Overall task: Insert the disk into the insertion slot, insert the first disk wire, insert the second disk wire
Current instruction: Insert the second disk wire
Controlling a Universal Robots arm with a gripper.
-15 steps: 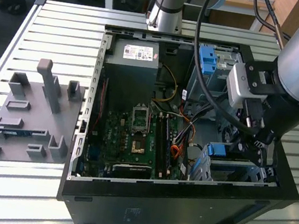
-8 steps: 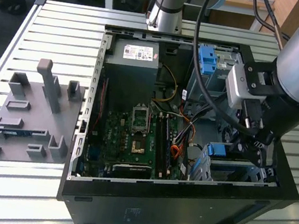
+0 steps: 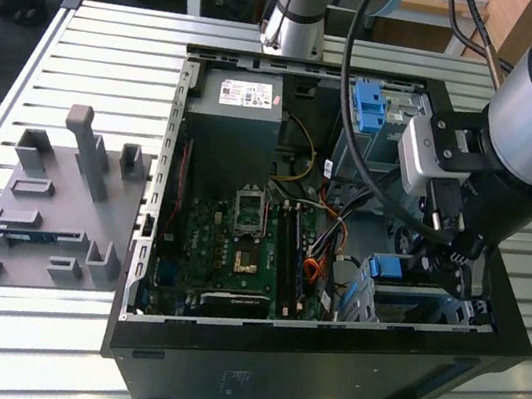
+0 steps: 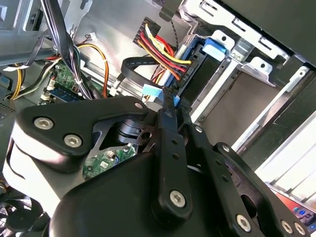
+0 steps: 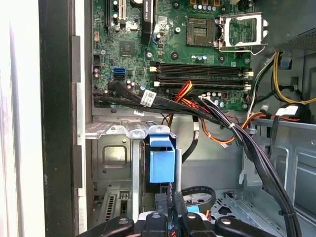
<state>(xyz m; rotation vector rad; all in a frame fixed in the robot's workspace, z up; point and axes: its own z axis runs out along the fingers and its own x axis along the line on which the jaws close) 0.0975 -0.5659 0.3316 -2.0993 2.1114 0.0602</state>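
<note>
Gripper (image 4: 170, 106), fingers pinched on a flat black wire (image 4: 132, 63) just beside the disk (image 4: 197, 74), which stands on edge in the insertion slot (image 4: 256, 64) at the computer case's (image 3: 320, 370) near corner.

Open computer case (image 3: 321, 365) sat on a slatted metal table (image 3: 97, 51). Green motherboard (image 3: 228, 249) lay on the case floor, grey power supply (image 3: 233, 118) at its far end. Grey plastic fixture (image 3: 53, 201) stood left of the case.
</note>
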